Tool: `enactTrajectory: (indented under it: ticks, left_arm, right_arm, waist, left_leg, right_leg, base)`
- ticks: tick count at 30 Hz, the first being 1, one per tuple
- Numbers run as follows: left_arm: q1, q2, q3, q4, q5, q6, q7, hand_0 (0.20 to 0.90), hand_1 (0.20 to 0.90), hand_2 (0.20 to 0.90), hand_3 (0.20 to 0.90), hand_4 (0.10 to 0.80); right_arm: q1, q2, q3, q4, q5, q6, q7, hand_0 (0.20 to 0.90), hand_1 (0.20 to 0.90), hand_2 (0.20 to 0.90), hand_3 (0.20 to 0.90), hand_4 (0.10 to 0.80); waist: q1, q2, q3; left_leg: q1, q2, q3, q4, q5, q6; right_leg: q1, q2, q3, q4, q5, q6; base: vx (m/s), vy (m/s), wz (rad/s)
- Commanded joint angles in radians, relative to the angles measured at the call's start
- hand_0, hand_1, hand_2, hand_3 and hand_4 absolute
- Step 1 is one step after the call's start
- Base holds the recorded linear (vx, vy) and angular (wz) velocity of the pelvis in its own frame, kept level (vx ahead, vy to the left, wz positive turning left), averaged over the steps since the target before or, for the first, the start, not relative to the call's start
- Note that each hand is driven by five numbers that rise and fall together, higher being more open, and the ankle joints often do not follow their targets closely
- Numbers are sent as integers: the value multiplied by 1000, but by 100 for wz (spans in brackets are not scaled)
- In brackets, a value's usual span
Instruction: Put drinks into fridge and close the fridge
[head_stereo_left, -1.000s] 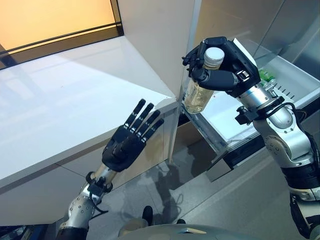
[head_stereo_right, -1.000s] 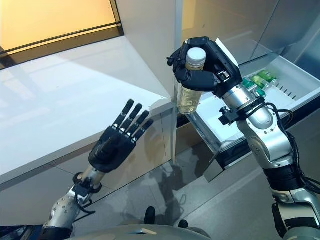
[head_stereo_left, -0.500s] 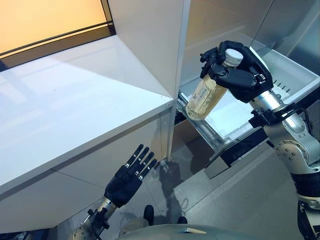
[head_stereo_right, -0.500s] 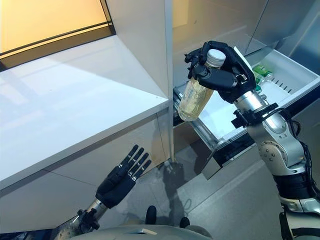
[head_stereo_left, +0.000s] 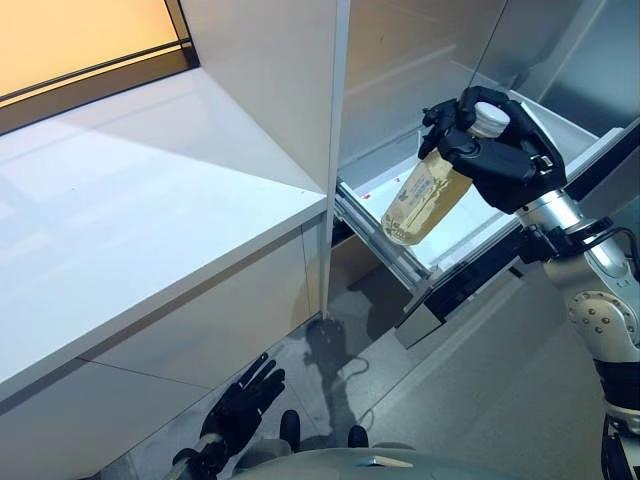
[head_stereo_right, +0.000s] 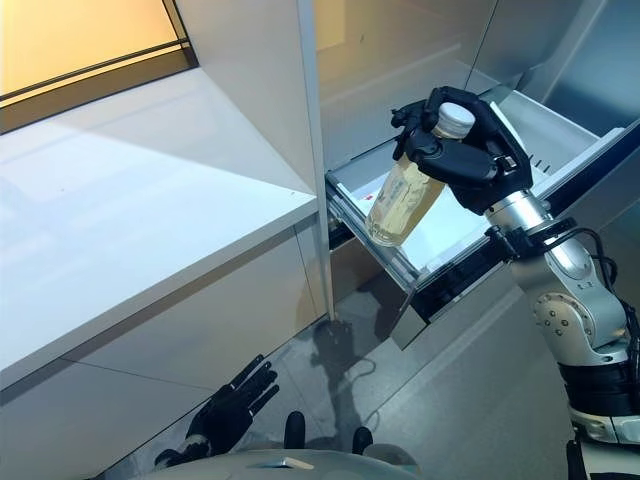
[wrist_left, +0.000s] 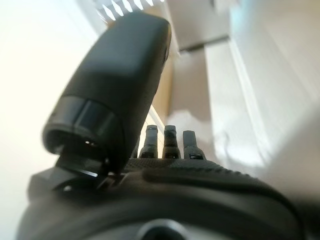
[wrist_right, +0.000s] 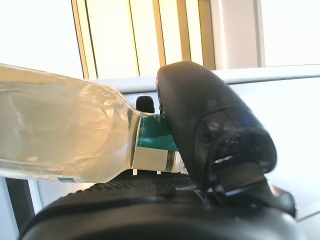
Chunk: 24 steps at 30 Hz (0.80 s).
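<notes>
My right hand (head_stereo_left: 505, 160) is shut on a clear bottle (head_stereo_left: 425, 197) of pale yellow drink with a white cap. It holds the bottle tilted in the air above the open fridge drawer (head_stereo_left: 455, 230). The right wrist view shows the bottle (wrist_right: 65, 135) gripped at its neck between thumb and fingers. My left hand (head_stereo_left: 240, 408) hangs low by the floor below the counter, fingers straight and empty; the left wrist view shows its fingers (wrist_left: 170, 142) straight.
A white counter (head_stereo_left: 130, 210) fills the left side, with a tall white panel (head_stereo_left: 300, 90) at its right end beside the fridge. The drawer's dark front (head_stereo_right: 470, 270) juts out toward me over the grey floor (head_stereo_left: 470, 390).
The camera has swung right. My right hand has carried the bottle further over the drawer and tilted it more. My left hand has dropped from counter height to near the floor.
</notes>
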Motion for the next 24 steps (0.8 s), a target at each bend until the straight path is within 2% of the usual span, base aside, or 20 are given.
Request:
enactTrajectory:
  ticks: [1, 8, 14, 24]
  left_arm:
    - [-38, 16, -58, 69, 77, -81, 29, 900, 900, 900, 900, 800]
    - [-34, 14, -50, 127, 97, -99, 80, 900, 900, 900, 900, 800]
    - [-21, 18, -52, 164, 118, -111, 109, 900, 900, 900, 900, 800]
    - [2, 31, -53, 191, 140, -124, 118, 900, 900, 900, 900, 800]
  right_arm:
    - [-89, -1, -156, -109, -57, -163, -37, 300, 300, 300, 200, 100]
    - [-77, -63, -165, -71, -127, -114, -55, 300, 300, 300, 200, 100]
    - [-139, -162, -146, -1, -200, -93, -63, 300, 300, 300, 200, 100]
    - [-324, -253, 3, 184, -296, -87, 2, 300, 300, 300, 200, 100]
  waist:
    - [21, -41, -112]
    - [15, -52, -111]
    - [27, -65, -115]
    - [78, -88, -112]
  left_leg:
    - [18, -39, 18, 6, -96, 23]
    - [18, -35, 37, 4, -95, 21]
    - [22, -36, 36, 3, -105, 21]
    - [16, -40, 17, 6, -102, 21]
  right_leg:
    - [-76, -6, 0, 23, 80, 70]
    - [-79, 1, 6, 24, 80, 69]
    - [-70, 7, 5, 17, 72, 68]
    - [-63, 6, -15, 15, 66, 65]
  base:
    - [9, -13, -5]
    - [31, -4, -2]
    - [70, -5, -6]
    - [82, -7, 1]
